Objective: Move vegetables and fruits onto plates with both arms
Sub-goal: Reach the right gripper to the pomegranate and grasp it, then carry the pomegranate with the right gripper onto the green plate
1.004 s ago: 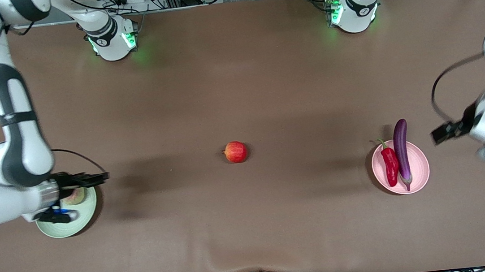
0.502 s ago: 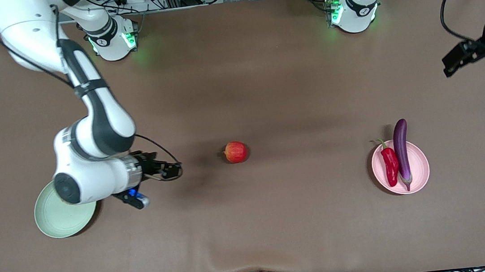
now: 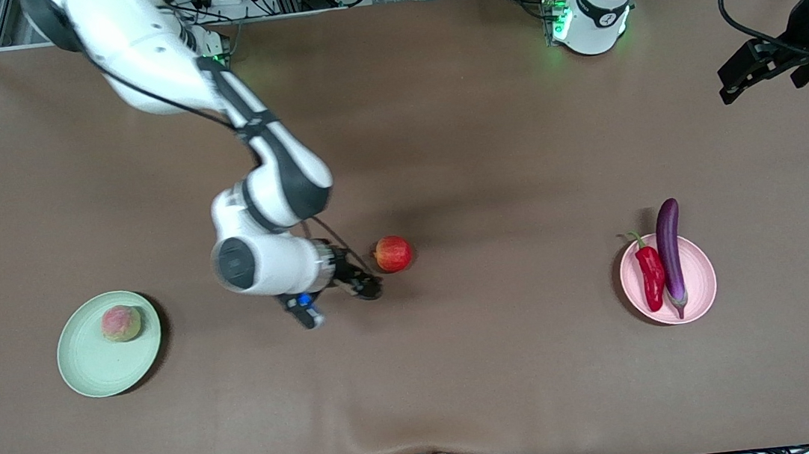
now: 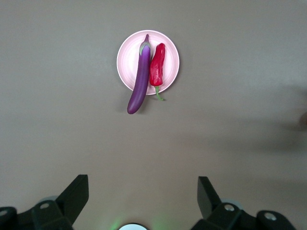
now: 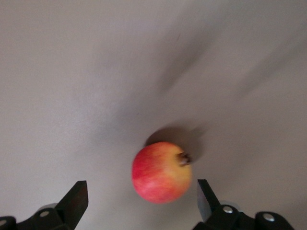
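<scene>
One fruit is left off a plate: the red apple (image 3: 393, 253), alone on the brown table (image 3: 468, 401) about midway between the two plates. From the right wrist view the apple (image 5: 161, 171) lies between my right gripper's (image 5: 139, 201) spread fingers (image 5: 74, 201) but ahead of them, stem tilted toward one fingertip; no contact that I can see. In the front view the right gripper (image 3: 364, 285) is just beside the apple, on the side toward the right arm's end, and holds nothing.

Three items look done. The pale green fruit with the pink blush (image 3: 120, 322) sits on the green plate (image 3: 92, 369), well away from the right fingers toward that arm's end of the table. The purple eggplant (image 3: 670, 252) and red chili pepper (image 3: 651, 275) lie side by side on the pink plate (image 3: 700, 286), the eggplant's tip overhanging the rim.

Left gripper (image 3: 738, 75) waits high over the left arm's end of the table, fingers (image 4: 74, 196) spread and empty; the pink plate (image 4: 123, 67) is well ahead of them in its wrist view.

Step in hand, as I judge it: reach for the apple. Next move: advance the right fingers until the apple sits squarely between them, then descend and close. Round fruit may roll if one finger touches first, so centring matters.
</scene>
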Robot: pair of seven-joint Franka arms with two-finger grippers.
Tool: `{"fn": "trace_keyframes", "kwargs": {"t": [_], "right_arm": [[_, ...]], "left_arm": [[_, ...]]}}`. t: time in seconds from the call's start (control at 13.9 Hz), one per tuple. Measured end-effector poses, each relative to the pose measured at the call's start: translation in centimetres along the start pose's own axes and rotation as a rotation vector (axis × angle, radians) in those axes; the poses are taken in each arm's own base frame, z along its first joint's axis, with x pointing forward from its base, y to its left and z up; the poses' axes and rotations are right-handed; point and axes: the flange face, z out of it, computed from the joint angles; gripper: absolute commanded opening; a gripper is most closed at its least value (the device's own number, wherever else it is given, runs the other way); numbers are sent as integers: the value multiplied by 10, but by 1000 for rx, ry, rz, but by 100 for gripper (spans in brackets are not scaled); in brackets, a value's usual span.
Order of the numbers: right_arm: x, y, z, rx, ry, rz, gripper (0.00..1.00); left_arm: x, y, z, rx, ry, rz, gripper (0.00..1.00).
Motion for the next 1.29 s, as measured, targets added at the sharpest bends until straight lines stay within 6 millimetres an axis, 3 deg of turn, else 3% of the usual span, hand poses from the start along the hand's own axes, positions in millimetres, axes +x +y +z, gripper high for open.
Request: {"fn": "trace_keyframes", "kwargs": {"t": [0.14, 0.29, 0.57, 1.0, 1.15, 1.22, 1.29], "right_arm": [[-25, -2, 38, -3, 12, 19, 100], [-37, 2, 61, -31, 13, 13, 100], [-29, 12, 69, -78, 13, 45, 100], [-23, 15, 70, -108, 55, 23, 98], [-23, 18, 73, -117, 57, 21, 74], [-25, 19, 76, -123, 57, 18, 58], [-27, 20, 78, -124, 57, 15, 33]], "left_arm": [[-1, -5, 3, -15, -26, -8, 100], [-4, -7, -1, -19, -20, -10, 100], [-15, -9, -13, -20, -10, -10, 100], [-16, -8, -8, -17, -26, -9, 100], [-17, -6, -7, -15, -32, -4, 100], [-17, -5, -7, -15, -33, -1, 100], [-17, -3, -6, -14, -34, 1, 100]]}}
